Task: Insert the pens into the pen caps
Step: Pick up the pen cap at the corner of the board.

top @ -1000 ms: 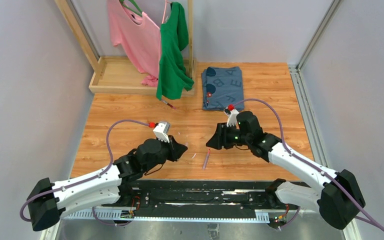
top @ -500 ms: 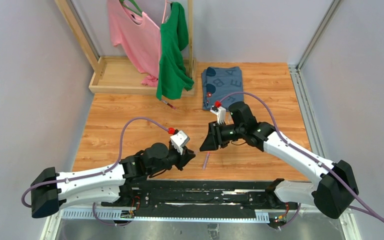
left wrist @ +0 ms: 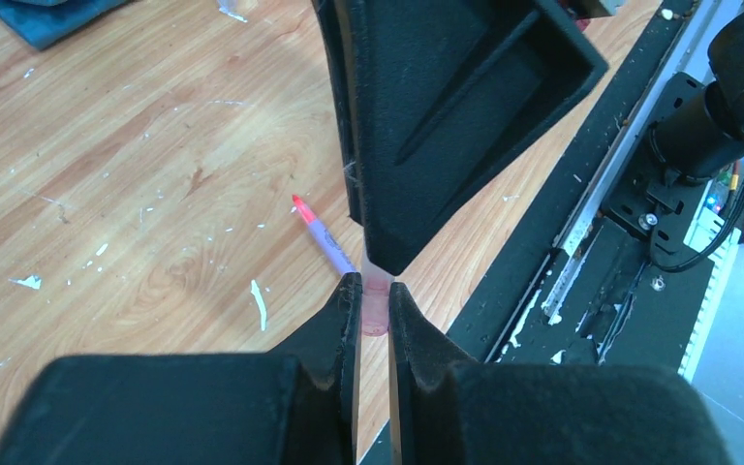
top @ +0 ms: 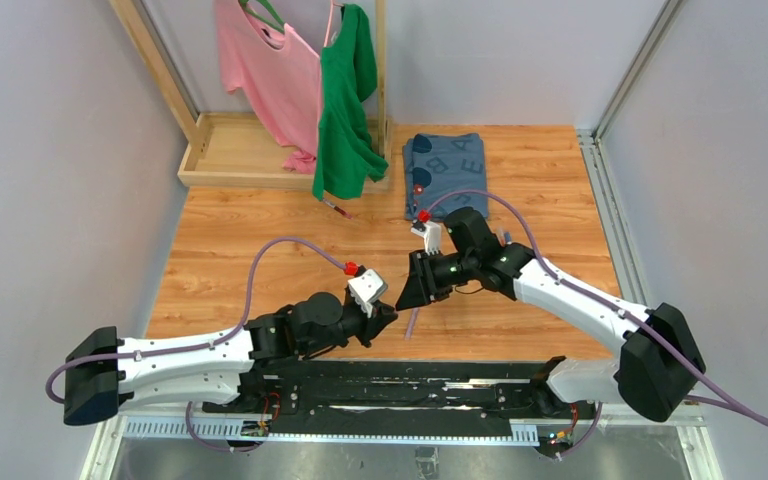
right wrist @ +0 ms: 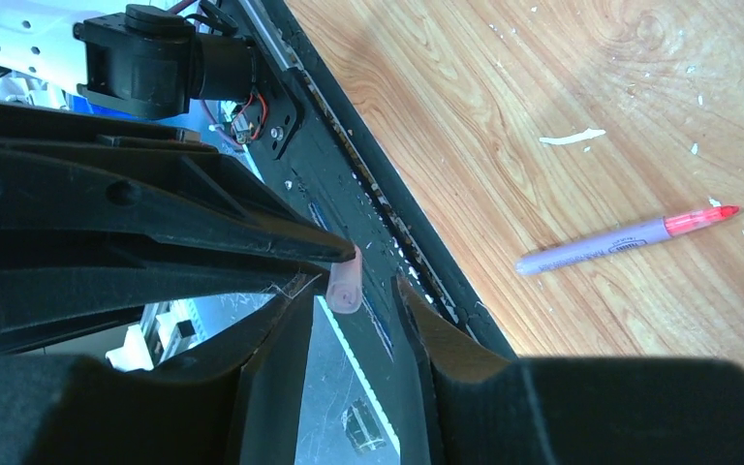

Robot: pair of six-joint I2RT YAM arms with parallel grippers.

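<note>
**Ana:** Where is the pen cap?

**Ben:** The pink, see-through pen cap (left wrist: 376,308) is pinched between the fingertips of the left hand (left wrist: 374,291). That hand is closed tight on it and holds it off the bench (top: 260,230), near the front edge.

**Ana:** And the right hand?

**Ben:** The right hand (right wrist: 352,293) meets the left one tip to tip. Its jaws stand apart, with a clear gap between them. The open mouth of the cap sits in that gap, closer to one finger than the other. I cannot tell whether either finger touches it.

**Ana:** Does either hand have a pen?

**Ben:** No. The purple pen (right wrist: 625,242) lies flat on the wood just beside both hands, its red tip bare. Nothing touches it.

**Ana:** Any other pens?

**Ben:** A dark red pen (top: 335,207) lies far back on the bench, just below the hem of the hanging green shirt (top: 345,110). It is well apart from the hands.

**Ana:** What else is around?

**Ben:** White scraps (left wrist: 258,304) are scattered over the wood near the purple pen. A blue folded cloth (top: 447,172) rests at the back. The black rail (right wrist: 368,184) runs along the near edge, under the hands.
</note>
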